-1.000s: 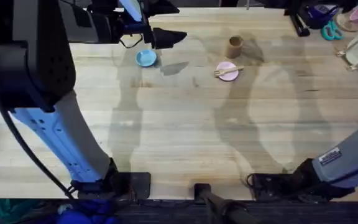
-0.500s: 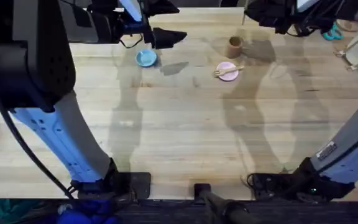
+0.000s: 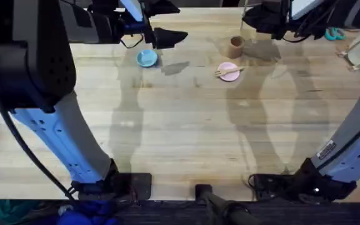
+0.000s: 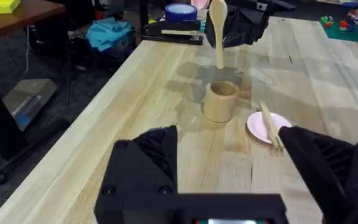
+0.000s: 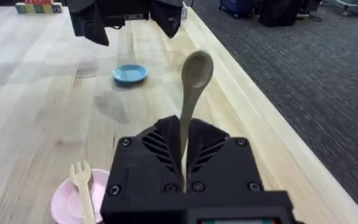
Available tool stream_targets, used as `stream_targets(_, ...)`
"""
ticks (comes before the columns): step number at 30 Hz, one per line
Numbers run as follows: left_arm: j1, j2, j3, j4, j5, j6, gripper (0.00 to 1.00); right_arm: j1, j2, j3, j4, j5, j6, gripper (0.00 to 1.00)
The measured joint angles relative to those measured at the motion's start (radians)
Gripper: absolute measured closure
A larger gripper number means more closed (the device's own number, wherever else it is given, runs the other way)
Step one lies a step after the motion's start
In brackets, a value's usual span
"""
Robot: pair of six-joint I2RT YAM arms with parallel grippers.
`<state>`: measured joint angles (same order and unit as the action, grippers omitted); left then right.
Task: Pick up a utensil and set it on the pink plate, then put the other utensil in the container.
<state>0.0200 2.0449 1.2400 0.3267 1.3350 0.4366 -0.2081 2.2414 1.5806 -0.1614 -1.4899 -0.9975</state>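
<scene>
- Holding the spoon [image 4: 218, 28] upright in my right claw [image 5: 183, 177], pinched shut on its handle.
- Cup [image 4: 220, 101] sits right underneath, so I'd go straight down.
- Left claw [image 4: 229, 165] gapes wide, empty.

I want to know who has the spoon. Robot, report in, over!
Right tool shut on spoon, above the cup. Left tool open, empty. Fork on pink plate. Nothing blocking.

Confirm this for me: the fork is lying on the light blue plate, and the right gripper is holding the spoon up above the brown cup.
Not quite. The fork lies on the pink plate, not the light blue plate, which has nothing on it; the left wrist view and the overhead view show this. The rest stands: the right gripper is shut on the spoon, up above the brown cup.
</scene>
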Motion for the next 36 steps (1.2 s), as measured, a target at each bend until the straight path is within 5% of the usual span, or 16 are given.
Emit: stream_targets(36,0.0,0.0,0.0,0.0,0.0,0.0,0.008,0.0,0.079,0.001,-0.088,0.044,-0.029,0.969)
